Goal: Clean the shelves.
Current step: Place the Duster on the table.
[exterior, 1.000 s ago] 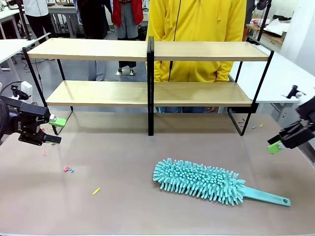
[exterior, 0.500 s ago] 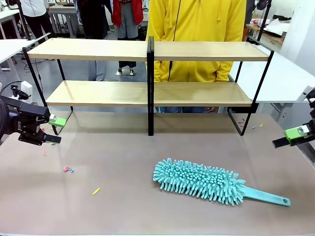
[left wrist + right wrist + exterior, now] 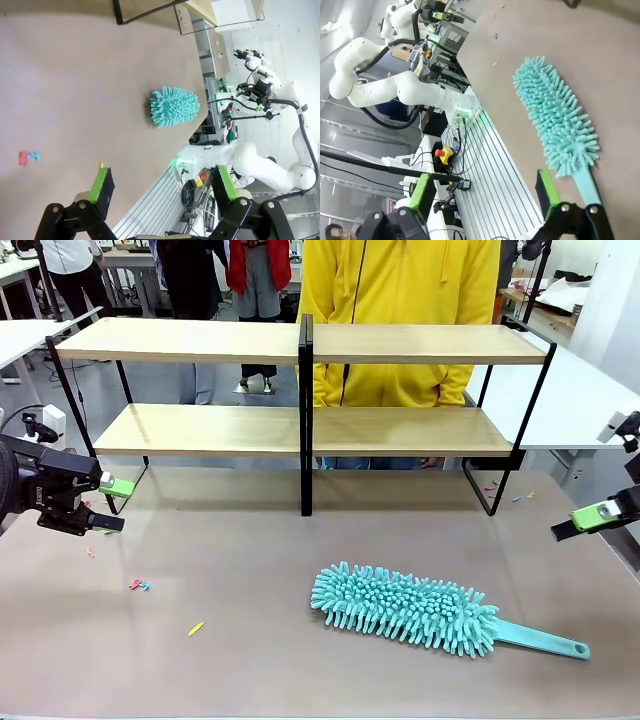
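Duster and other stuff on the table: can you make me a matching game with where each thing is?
Things:
1. duster
2. shelves
3. left gripper
4. right gripper

Places:
A. at the table's right edge, open
B. lying flat on the table, handle toward the right
C. at the table's left edge, open
D. standing at the far side of the table, in front of the person

Pairs: 1-B, 2-D, 3-C, 4-A

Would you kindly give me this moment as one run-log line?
shelves: bare | duster: lying on table, unheld | left hand: open, empty | right hand: open, empty
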Controlling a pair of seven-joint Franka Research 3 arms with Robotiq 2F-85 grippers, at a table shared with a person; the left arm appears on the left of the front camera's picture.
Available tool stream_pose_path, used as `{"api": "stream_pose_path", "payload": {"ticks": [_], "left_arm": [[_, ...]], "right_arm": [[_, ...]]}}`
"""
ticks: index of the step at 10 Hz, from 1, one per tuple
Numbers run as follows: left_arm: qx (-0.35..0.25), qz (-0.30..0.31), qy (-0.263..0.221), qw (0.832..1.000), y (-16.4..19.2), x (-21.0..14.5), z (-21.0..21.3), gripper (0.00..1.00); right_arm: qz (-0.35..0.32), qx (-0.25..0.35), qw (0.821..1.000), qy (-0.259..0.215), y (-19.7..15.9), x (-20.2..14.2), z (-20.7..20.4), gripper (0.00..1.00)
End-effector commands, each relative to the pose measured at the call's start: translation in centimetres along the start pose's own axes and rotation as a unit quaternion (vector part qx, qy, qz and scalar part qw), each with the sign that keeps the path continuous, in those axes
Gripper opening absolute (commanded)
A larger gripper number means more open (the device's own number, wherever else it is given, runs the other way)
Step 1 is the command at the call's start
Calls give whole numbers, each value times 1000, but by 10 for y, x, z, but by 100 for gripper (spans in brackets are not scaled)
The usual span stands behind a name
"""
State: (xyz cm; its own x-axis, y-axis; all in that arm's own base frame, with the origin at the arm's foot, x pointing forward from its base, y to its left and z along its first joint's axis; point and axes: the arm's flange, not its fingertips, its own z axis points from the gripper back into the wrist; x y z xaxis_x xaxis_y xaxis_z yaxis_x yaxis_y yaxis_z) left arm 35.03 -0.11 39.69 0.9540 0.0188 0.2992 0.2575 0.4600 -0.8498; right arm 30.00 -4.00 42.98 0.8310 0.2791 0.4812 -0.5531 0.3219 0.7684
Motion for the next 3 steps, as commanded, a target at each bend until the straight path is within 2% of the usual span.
{"api": "stream_pose_path", "payload": {"ticks": [1, 3], "left_arm": [[5, 1, 2, 1000, -1, -1, 2, 100], [5, 1, 2, 1000, -1, -1, 2, 100]], "right_arm": [[9, -6, 1000, 4, -1, -3, 4, 100], [9, -6, 1000, 4, -1, -3, 4, 100]]}}
